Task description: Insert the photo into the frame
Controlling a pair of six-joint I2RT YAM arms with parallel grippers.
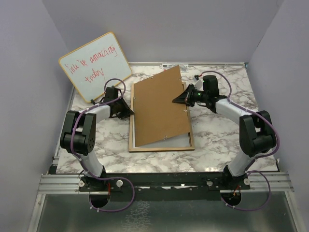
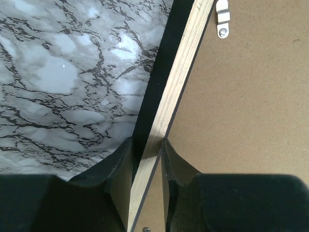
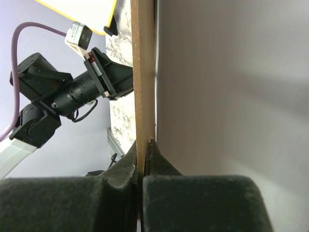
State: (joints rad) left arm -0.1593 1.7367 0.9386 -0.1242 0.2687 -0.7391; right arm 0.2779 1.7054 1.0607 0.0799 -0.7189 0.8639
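The frame [image 1: 161, 149] lies light-wood face up mid-table, its left rail pinched between the closed jaws of the left gripper [image 1: 129, 111]. The right gripper [image 1: 177, 100], shut tight, grips the right edge of the brown board [image 1: 159, 106], which sits skewed over the frame, its far corner past the top rail. Bare marble table [image 1: 217, 140] lies open on the right and near sides, and a whiteboard [image 1: 94, 65] leans at far left.

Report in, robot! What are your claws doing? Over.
Left claw clamps the frame, left rail. Right claw pinches the brown board, askew over the frame. Photo not in sight.
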